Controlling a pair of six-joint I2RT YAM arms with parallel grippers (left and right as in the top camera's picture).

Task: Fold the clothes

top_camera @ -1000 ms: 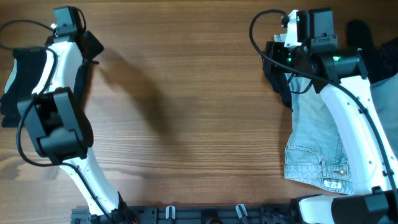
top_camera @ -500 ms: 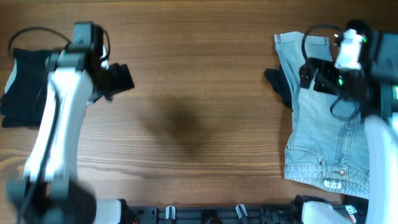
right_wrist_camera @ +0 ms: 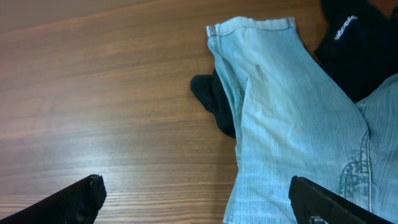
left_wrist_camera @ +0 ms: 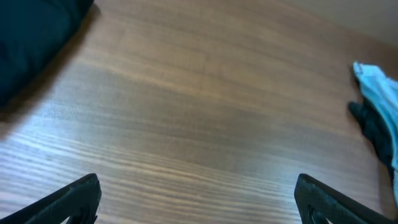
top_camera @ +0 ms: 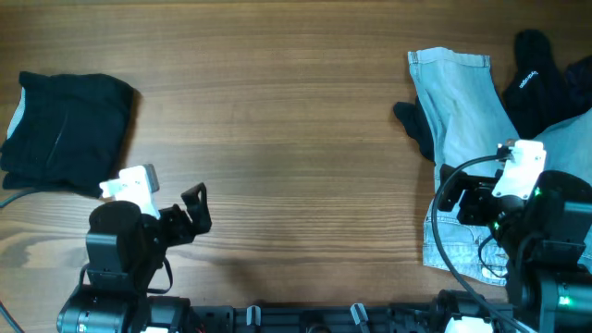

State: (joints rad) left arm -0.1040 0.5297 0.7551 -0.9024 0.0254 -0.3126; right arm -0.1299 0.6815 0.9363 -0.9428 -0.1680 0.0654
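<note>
The left tool (left_wrist_camera: 198, 198) sits at the near left of the tabletop (top_camera: 296, 102), jaws spread wide and holding nothing. The right tool (right_wrist_camera: 199, 196) sits at the near right, jaws also wide and empty, above the near end of the jeans (top_camera: 462, 120).

Location of the clothes, near to far:
- The jeans lie at the right. The waistband end is nearest and is partly hidden by the right arm. One leg runs away to its hem at the far right.
- A further pale-blue area shows at the right edge. It is probably the other leg.
- A black patch (top_camera: 416, 129) protrudes from under the left edge of the leg and touches it.
- A black garment (top_camera: 536, 79) with a small white mark lies at the far right, against the right side of the leg.
- A black bundle (top_camera: 69, 129) lies at the far left, well apart from the rest. It appears already folded, with pale lining showing at its left edge.

Handling, as judged:
- Denim is the heaviest and stiffest item here. It should hold a crease and resist slipping.
- Take hold of the jeans at a hem corner or the waistband edge, where the seams give thickness.
- The black fabric looks thin and limp, and it will sag from any single grip point. Take it by two corners.

Count: one pair of jeans and one folded black bundle. Black fabric shows in two places beside the jeans. Whether these are one garment or two cannot be told.
</note>
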